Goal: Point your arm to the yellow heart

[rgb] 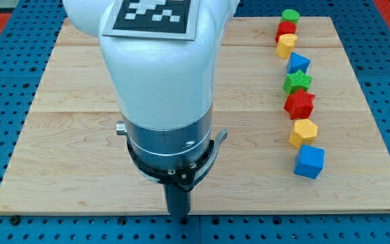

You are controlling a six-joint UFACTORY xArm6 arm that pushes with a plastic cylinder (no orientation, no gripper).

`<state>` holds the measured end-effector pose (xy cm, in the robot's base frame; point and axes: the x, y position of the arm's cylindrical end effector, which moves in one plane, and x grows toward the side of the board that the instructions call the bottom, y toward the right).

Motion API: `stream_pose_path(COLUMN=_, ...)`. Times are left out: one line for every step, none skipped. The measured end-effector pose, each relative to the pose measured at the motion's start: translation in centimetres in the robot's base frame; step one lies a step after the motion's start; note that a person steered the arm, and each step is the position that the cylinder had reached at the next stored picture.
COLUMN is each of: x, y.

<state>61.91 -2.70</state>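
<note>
The yellow heart (286,45) lies near the view's top right on the wooden board (66,135), third from the top in a column of blocks. My white arm fills the view's middle. Its dark rod comes down at the board's bottom edge, and my tip (179,215) sits there, far below and to the left of the yellow heart, touching no block.
The column at the view's right runs from top to bottom: a green round block (290,15), a red block (286,29), the heart, a blue triangle (298,63), a green star (296,82), a red star (299,104), a yellow hexagon (303,132), a blue cube (309,161).
</note>
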Motion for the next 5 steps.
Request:
stream_pose_path(x=-0.1, y=9.2)
stream_pose_path(x=-0.1, y=17.2)
stream_pose_path(x=-0.3, y=22.7)
stream_pose_path(x=-1.1, y=25.7)
stream_pose_path(x=-1.7, y=27.9)
